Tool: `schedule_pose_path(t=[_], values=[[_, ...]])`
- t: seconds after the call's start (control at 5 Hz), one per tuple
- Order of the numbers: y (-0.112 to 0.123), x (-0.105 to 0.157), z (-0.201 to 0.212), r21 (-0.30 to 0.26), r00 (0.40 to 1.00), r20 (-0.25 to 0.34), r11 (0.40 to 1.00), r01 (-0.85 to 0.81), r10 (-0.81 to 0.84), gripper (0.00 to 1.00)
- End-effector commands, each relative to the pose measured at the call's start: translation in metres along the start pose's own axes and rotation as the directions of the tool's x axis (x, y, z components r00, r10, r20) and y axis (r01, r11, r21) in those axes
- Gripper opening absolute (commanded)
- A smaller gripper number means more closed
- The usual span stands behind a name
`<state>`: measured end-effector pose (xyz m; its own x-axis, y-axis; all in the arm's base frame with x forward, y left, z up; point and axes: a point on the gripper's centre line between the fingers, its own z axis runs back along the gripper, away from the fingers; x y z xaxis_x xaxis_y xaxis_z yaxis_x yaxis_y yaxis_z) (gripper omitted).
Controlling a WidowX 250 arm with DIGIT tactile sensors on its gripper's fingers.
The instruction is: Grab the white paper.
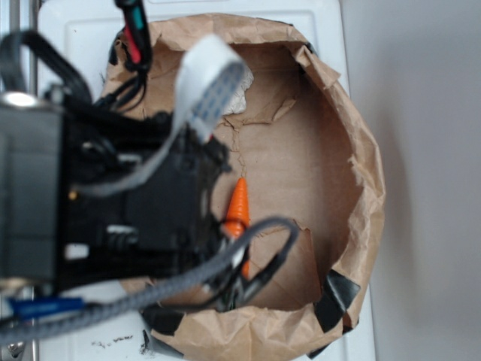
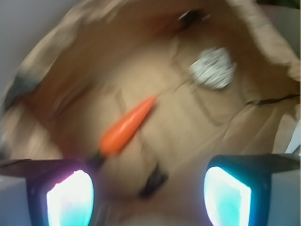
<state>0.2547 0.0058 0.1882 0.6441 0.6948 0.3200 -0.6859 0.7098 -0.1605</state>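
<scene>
1. Hovering over the brown paper bag (image 2: 141, 52), my fingers (image 2: 70, 197) stand apart, holding nothing.
2. White paper (image 2: 214, 68) lies inside the bag, apparently beyond the orange carrot's (image 2: 127, 127) tip, apart from it.

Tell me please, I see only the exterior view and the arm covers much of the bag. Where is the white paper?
Observer: The wrist view shows the white paper lying on the floor of the brown paper bag, up and to the right of the carrot's tip.
Operator: Does it touch the carrot?
Observer: No. The carrot lies apart from it, with bare bag floor between them.
Operator: Is the gripper already holding something?
Observer: No. The gripper is open, with its two fingers spread wide and nothing between them; it is above the bag floor, nearer the carrot's thick end than the paper.
</scene>
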Motion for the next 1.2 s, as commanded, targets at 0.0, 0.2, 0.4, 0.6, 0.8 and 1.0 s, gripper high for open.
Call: schedule_pose_path(t=[0.0, 0.2, 0.4, 0.6, 0.8, 1.0], values=[[0.034, 0.045, -0.054, 0.209, 0.983, 0.011, 0.961, -0.179, 0.181, 1.00], [0.047, 0.049, -0.066, 0.249, 0.968, -0.031, 0.940, -0.233, 0.248, 1.00], [0.047, 0.049, -0.066, 0.249, 0.968, -0.031, 0.940, -0.233, 0.248, 1.00], [0.047, 0.049, -0.066, 0.249, 0.968, -0.031, 0.940, -0.233, 0.248, 1.00], [0.047, 0.049, -0.066, 0.249, 0.968, -0.031, 0.940, -0.233, 0.248, 1.00], [0.047, 0.049, -0.066, 0.249, 0.968, -0.031, 0.940, -0.233, 0.248, 1.00]])
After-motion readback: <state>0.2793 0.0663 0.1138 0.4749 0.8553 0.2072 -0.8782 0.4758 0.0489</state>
